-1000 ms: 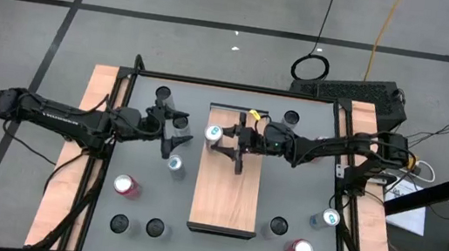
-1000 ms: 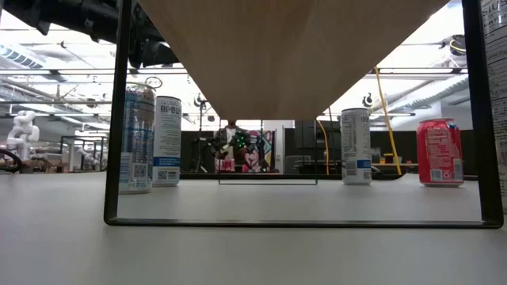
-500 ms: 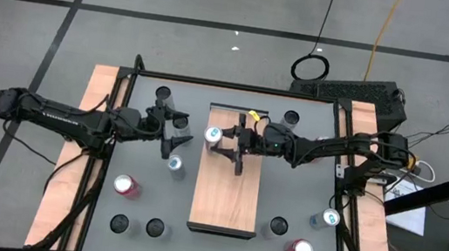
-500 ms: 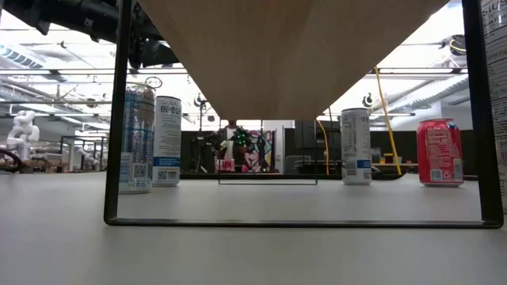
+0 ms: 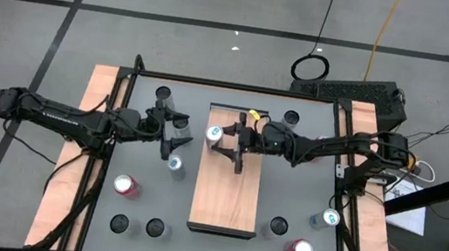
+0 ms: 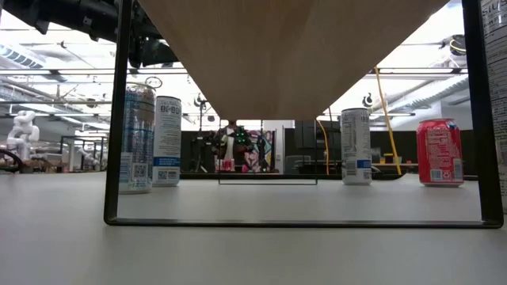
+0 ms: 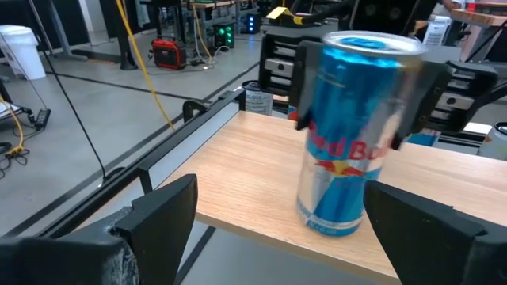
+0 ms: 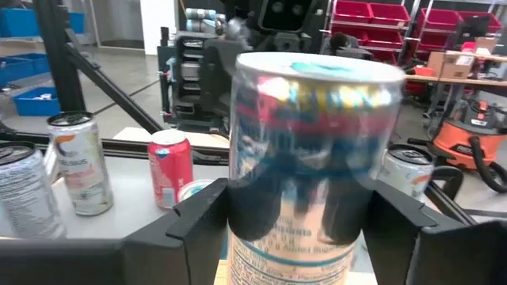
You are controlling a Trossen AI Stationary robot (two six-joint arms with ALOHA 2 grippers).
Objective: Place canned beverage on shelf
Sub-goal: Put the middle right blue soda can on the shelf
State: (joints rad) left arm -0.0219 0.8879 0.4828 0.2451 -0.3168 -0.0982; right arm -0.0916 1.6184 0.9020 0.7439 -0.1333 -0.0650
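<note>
Waiting at the left of the shelf [image 5: 226, 174], the left gripper [image 5: 177, 139] is hovering over the grey worktop [image 5: 137, 153] with its fingers spread wide and holding nothing; a small silver can [image 5: 174, 163] is standing just beside it, untouched. Moving right, the blue energy-drink can [image 5: 214, 135] is standing upright on the shelf's far left corner, its base flat on the wood as the left wrist view shows [image 7: 354, 134]. The right gripper [image 5: 230, 139] is sitting around it, fingers [image 7: 305, 83] flanking the can's upper body; whether they are touching it or already slack I cannot tell. Judging progress: the placing itself is looking done, release and retreat of the right arm are remaining, and other cans such as the red can [image 5: 125, 185] are standing off the shelf.

Against the earlier high view, almost nothing is changing: both arms and the can are sitting in the same spots, so any loosening of the grip is too slight to see from above. In the low view only a distant person [image 6: 238, 146] behind the worktop is shifting.
</note>
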